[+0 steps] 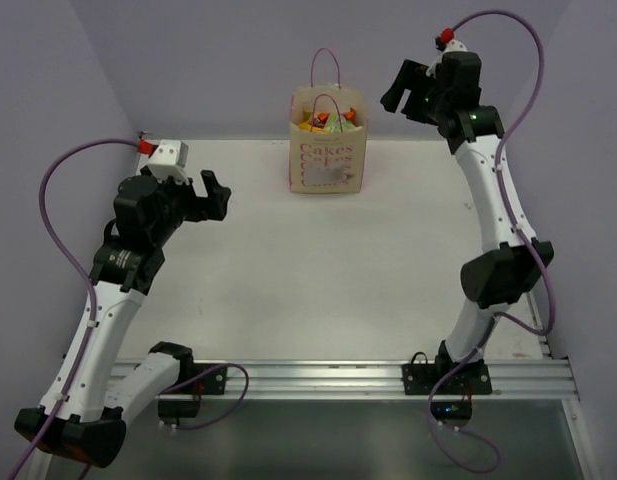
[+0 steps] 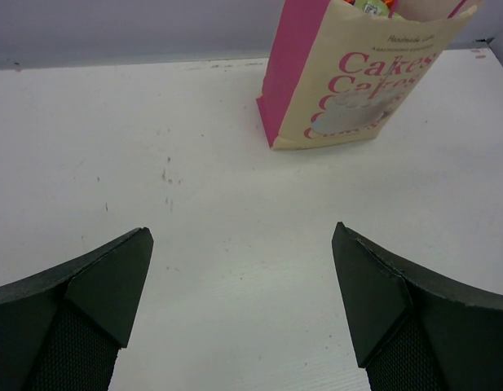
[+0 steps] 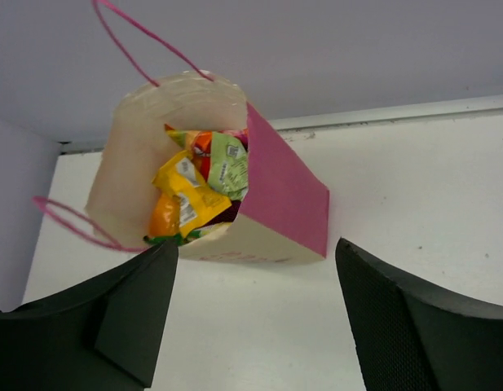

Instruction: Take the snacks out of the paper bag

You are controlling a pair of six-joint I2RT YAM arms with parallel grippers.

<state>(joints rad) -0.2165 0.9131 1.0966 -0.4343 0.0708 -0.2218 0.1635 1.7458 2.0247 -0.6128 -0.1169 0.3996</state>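
Observation:
The paper bag (image 1: pixel 328 155) stands upright at the back middle of the table, beige with pink sides and "Cakes" lettering; it also shows in the left wrist view (image 2: pixel 357 90) and the right wrist view (image 3: pixel 288 191). The snacks (image 1: pixel 329 122) fill its open top: yellow, orange, pale green and red packets (image 3: pixel 198 191), with a few tips visible in the left wrist view (image 2: pixel 373 6). My right gripper (image 1: pixel 400 88) is open and empty, raised to the right of the bag's mouth (image 3: pixel 257 243). My left gripper (image 1: pixel 217 196) is open and empty over the table, left of the bag (image 2: pixel 239 236).
The white table (image 1: pixel 288 280) ends at purple walls behind and to both sides. An aluminium rail (image 1: pixel 388 378) runs along the near edge between the arm bases. The bag's pink cord handles (image 3: pixel 137 37) stand up above its mouth.

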